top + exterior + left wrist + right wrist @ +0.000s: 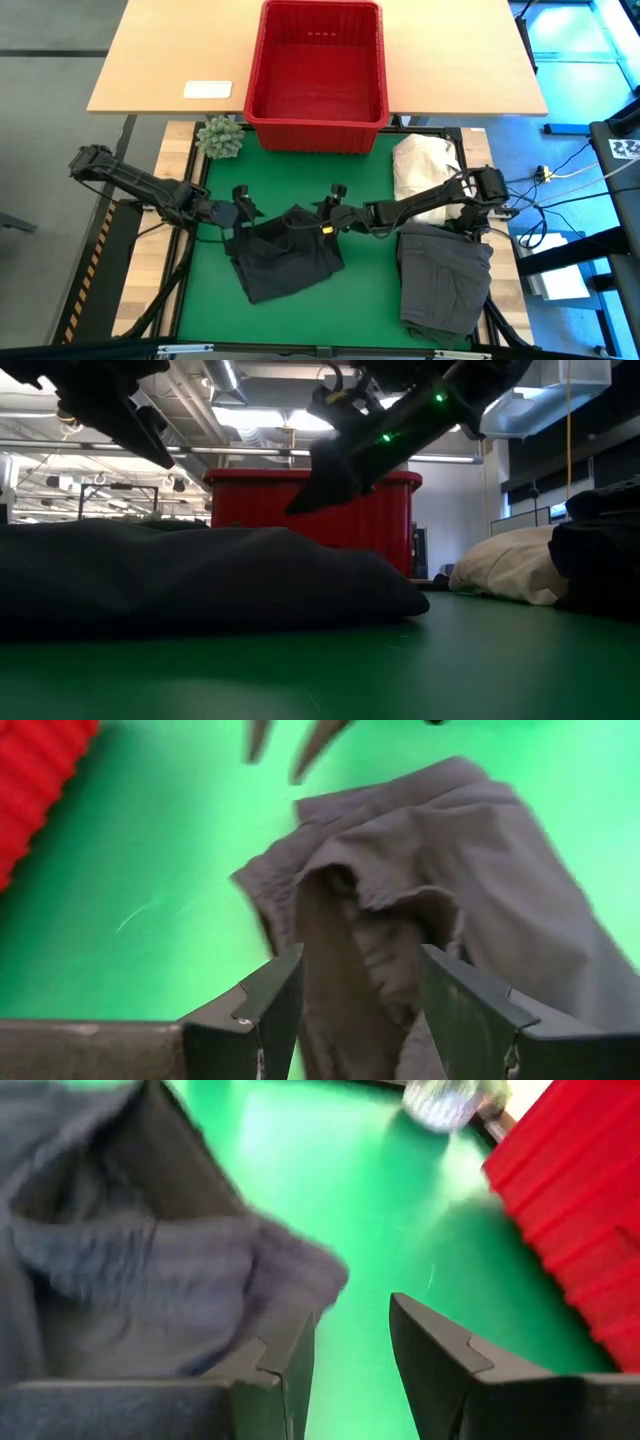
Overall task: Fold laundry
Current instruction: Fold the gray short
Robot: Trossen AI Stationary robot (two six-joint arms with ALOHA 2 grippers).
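Now | black garment (290,262) crumpled mid green surface (370,300), long axis running arm to arm | left gripper (243,208) at its left top corner, jaws apart, empty, cloth below | right gripper (335,212) at right top corner, jaws apart, empty | both equally near.

Two dark garments (285,262); one red basket (316,70); one cream heap (422,165); one plant (221,137).

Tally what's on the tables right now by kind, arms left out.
Dark garments: 2, a black garment on the green mat and a dark grey folded garment at the mat's right
Cream-white cloth heap: 1
Red plastic basket: 1
Small green plant: 1
White card: 1
Total: 6
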